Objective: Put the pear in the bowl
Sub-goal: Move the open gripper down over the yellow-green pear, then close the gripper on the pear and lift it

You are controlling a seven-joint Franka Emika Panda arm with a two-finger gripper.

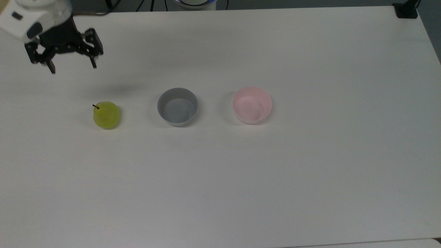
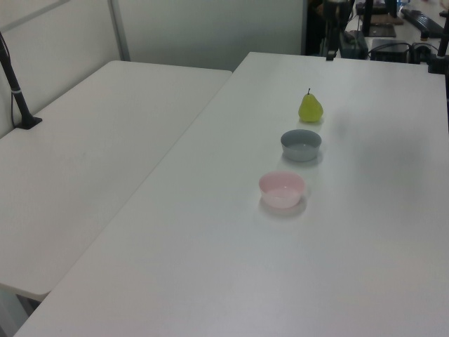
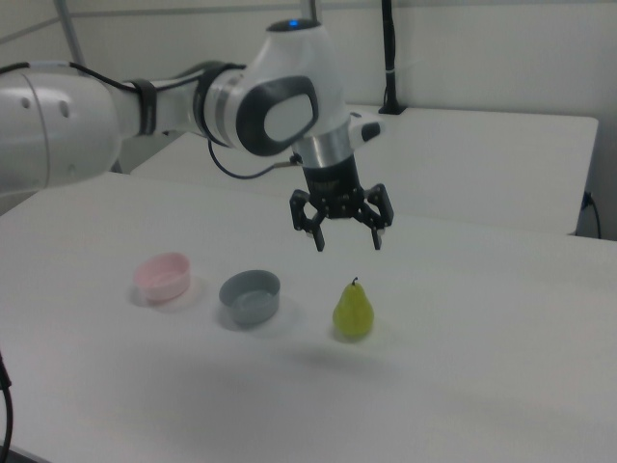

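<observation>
Black two-fingered gripper (image 3: pixel 348 238) hangs in the air with its fingers (image 3: pixel 321 238) spread wide and nothing between them. In the right view it sits above the pear (image 3: pixel 353 310), clear of the stem. In the top view the gripper (image 1: pixel 73 67) shows toward the upper left, apart from the pear (image 1: pixel 106 115).

Three things stand in a row on a plain white table (image 1: pixel 310 172), none touching: the pear, a grey bowl (image 1: pixel 177 106) in the middle, then the pink bowl (image 1: pixel 252 104) at the far end.

The pear is yellow-green, smooth and faintly glossy, upright on a round base that narrows to a neck with a thin dark stem. It looks light and probably rigid, like a model fruit, and its sheen suggests it may slip. The best hold is likely across the widest part of the belly, not the tapering neck or stem.

Both bowls are small, round, straight-walled and matte, seemingly plastic, and empty. The pink one has a paler outer wall.
</observation>
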